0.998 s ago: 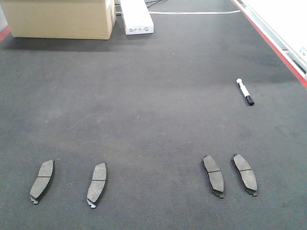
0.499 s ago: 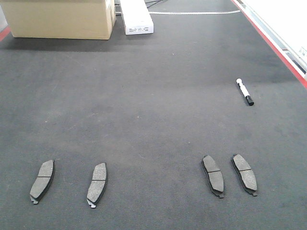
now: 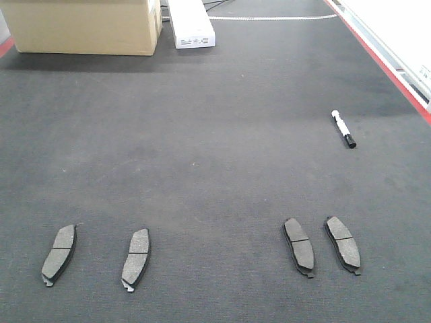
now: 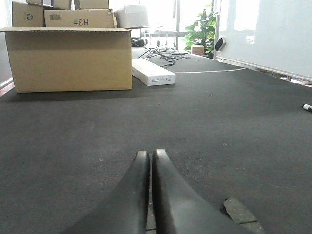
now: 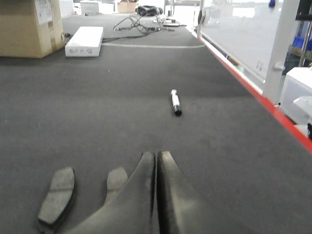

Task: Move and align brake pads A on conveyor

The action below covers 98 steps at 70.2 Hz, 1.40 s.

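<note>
Four brake pads A lie flat on the conveyor (image 3: 215, 134), the dark carpet-like table surface with a red edge strip (image 3: 384, 64). In the front view they form two pairs near the bottom of the picture: the far-left pad (image 3: 58, 254) and the inner-left pad (image 3: 137, 258) well apart from each other, then, across a broad bare stretch, the inner-right pad (image 3: 298, 245) and the far-right pad (image 3: 343, 243) just beside one another without touching. All four point roughly away from the robot, the left pair tilted slightly one way and the right pair the other.

The left hand (image 4: 149, 158) hovers low over the belt with its two black fingers pressed together, gripping nothing. One pad (image 4: 239, 210) lies just to its right and slightly behind the fingertips.

The right hand (image 5: 156, 157) is likewise closed tight and empty. Two pads lie to its left: one (image 5: 57, 197) fully visible, the other (image 5: 117, 179) partly hidden behind the hand's left finger.

Ahead of the right hand a white marker with a black cap (image 3: 343, 129) rests on the belt. Far ahead of the left hand stand a cardboard box (image 3: 84, 25) and a flat white box (image 3: 191, 23).
</note>
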Tool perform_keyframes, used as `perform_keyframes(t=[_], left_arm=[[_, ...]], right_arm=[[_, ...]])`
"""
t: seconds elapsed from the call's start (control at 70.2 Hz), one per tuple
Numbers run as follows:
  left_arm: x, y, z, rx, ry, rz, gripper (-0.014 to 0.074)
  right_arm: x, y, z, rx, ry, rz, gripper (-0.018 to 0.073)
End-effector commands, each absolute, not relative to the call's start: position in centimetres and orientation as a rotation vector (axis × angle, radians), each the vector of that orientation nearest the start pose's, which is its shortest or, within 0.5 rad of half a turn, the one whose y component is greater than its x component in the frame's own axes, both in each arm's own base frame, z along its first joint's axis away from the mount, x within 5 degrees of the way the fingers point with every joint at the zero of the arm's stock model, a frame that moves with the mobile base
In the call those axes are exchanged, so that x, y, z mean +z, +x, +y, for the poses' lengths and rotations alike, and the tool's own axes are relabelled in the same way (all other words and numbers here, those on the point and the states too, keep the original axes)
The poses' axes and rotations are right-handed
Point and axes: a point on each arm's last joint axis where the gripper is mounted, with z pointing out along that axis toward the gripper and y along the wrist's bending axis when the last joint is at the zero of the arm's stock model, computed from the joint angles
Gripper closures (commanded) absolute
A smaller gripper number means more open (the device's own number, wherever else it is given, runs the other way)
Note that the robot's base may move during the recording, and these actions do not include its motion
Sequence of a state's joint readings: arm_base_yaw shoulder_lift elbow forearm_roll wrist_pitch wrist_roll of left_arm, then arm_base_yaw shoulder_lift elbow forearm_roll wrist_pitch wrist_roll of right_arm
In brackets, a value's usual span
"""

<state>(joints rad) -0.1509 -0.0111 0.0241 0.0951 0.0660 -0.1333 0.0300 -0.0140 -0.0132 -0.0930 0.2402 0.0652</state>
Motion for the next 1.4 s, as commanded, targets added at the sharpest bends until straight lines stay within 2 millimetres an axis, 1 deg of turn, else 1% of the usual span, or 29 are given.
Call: perform_keyframes(t=[0.0,0.071,1.383], left_arm=[[20.97,5.40,-0.82,-0.155,0.081,1.472,0.0603],[20.97,5.40,-0.82,-0.155,0.081,1.472,0.0603],[20.97,5.40,-0.82,-0.155,0.081,1.472,0.0603]], right_arm=[[19.87,5.59,0.05,0.004,-0.019,1.566,0.0568],[19.26,5.63,0.03,0.012,-0.008,1.600,0.0568],[19.25,5.64,0.04,0.008,-0.012,1.601,0.0568]])
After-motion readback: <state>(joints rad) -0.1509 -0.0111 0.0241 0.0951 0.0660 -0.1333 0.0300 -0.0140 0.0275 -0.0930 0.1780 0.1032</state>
